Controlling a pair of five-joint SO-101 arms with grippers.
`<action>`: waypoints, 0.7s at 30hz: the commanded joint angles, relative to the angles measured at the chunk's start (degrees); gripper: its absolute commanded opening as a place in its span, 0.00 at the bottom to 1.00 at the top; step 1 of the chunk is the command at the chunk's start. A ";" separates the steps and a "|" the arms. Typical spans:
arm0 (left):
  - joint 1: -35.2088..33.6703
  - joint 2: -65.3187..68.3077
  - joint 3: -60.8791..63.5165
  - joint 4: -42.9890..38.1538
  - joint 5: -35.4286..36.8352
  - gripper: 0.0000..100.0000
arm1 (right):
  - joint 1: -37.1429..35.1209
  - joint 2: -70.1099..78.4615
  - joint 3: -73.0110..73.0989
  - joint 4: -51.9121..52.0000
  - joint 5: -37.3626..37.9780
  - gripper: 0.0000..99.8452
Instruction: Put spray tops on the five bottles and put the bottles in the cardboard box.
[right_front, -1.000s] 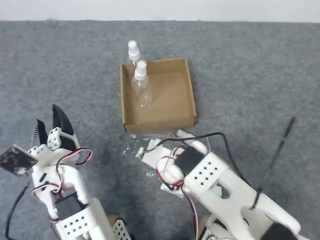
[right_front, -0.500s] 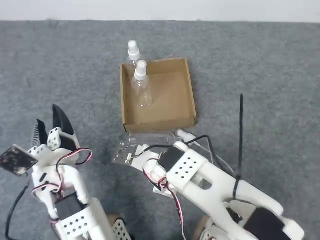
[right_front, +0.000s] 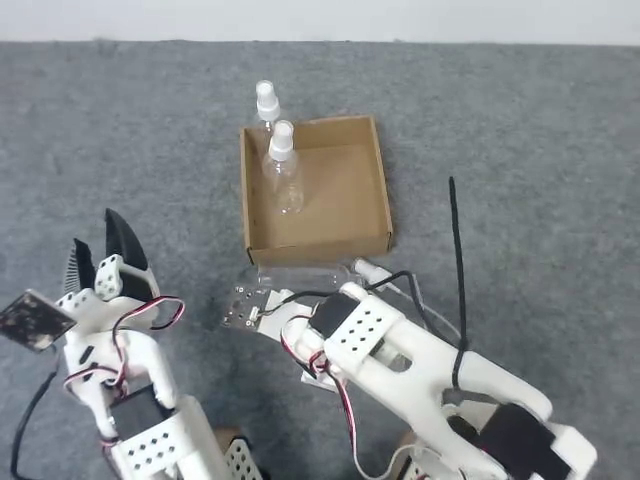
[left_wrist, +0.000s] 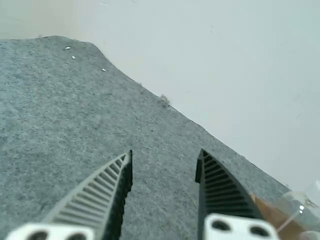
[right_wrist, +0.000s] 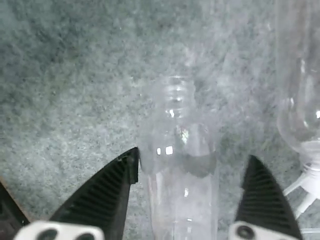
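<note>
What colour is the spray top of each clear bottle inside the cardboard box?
White: the plastic spray top shows best in the high view.

Quick count: one cardboard box (right_front: 350, 200). Two standing bottles with spray tops: boxed bottle (right_front: 283, 172), second boxed bottle (right_front: 266, 105). Two clear ones lying on the worktop: open-necked bottle (right_wrist: 180, 165), neighbour bottle (right_wrist: 297, 90). Two hands: left hand (left_wrist: 164, 155), right hand (right_wrist: 194, 155).
</note>
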 joint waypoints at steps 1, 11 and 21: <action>0.09 -0.79 -0.75 -2.02 -0.62 0.20 | -0.48 -0.31 -3.34 -1.45 0.70 0.20; 0.00 -0.79 -0.75 -2.02 -0.62 0.20 | -0.31 -0.66 -3.34 -0.84 0.35 0.08; 0.00 -0.79 -0.75 -2.02 -0.62 0.20 | -0.31 -2.68 -4.84 3.91 0.18 0.08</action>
